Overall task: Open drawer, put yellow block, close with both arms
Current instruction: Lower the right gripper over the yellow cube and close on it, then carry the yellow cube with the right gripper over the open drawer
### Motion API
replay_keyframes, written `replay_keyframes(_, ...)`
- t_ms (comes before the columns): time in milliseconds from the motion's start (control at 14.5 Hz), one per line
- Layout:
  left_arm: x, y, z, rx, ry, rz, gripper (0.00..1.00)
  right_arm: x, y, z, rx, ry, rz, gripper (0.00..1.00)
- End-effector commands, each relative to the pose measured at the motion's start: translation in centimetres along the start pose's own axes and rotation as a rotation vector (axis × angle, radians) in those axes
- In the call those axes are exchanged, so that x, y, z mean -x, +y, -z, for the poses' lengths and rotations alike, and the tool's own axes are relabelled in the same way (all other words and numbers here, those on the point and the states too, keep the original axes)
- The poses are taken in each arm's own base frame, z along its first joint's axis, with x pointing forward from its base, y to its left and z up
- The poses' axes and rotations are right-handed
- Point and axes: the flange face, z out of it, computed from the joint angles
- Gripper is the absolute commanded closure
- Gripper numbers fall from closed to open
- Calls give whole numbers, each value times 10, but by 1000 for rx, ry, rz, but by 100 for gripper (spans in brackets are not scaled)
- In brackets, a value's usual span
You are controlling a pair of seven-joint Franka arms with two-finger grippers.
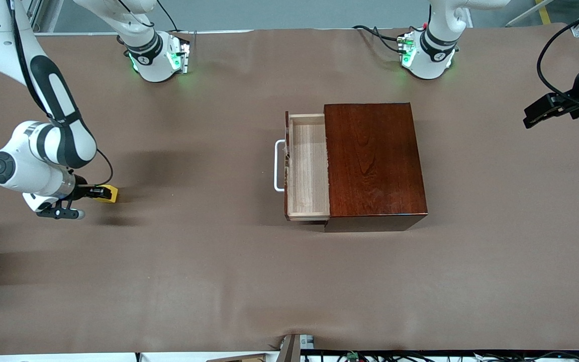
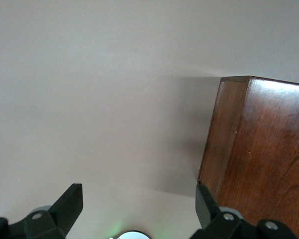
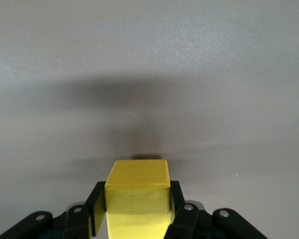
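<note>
**Yellow block gripped, drawer standing open**

Yellow block (image 1: 108, 193) is clenched between the fingers of the right gripper (image 1: 99, 193), raised above the brown worktop (image 1: 219, 281) near the edge at the right arm's end. The drawer (image 1: 308, 167) is pulled out of the mahogany box (image 1: 374, 160) at mid-table, its tray bare, white handle (image 1: 278, 166) toward the block. The left gripper (image 2: 139, 209) waits with jaws released over the edge at the left arm's end.

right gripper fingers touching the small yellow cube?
Touching. Right wrist view: right gripper black fingers press both sides of the small yellow cube, no gap.
</note>
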Motion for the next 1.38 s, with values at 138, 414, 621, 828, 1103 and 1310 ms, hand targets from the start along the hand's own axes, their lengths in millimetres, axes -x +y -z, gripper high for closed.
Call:
replay_keyframes(138,12,6,8,28,26,-40,0,1,-11,44,-32,2,-32,100)
replay_keyframes(414,11,6,8,29,35,-40,0,11,-81,92,-27,-11,-122,100)
replay_keyframes(621,11,8,7,29,35,-43,0,19,-109,111,-36,-16,-190,100)
replay_keyframes(828,10,7,5,28,31,-40,0,23,-142,136,-56,-43,-267,100)
replay_keyframes(1103,13,4,8,30,35,-36,0,28,-190,163,-73,-77,-357,100)
replay_keyframes(1310,13,4,4,30,31,-29,0,35,-233,182,-61,-78,-415,100)
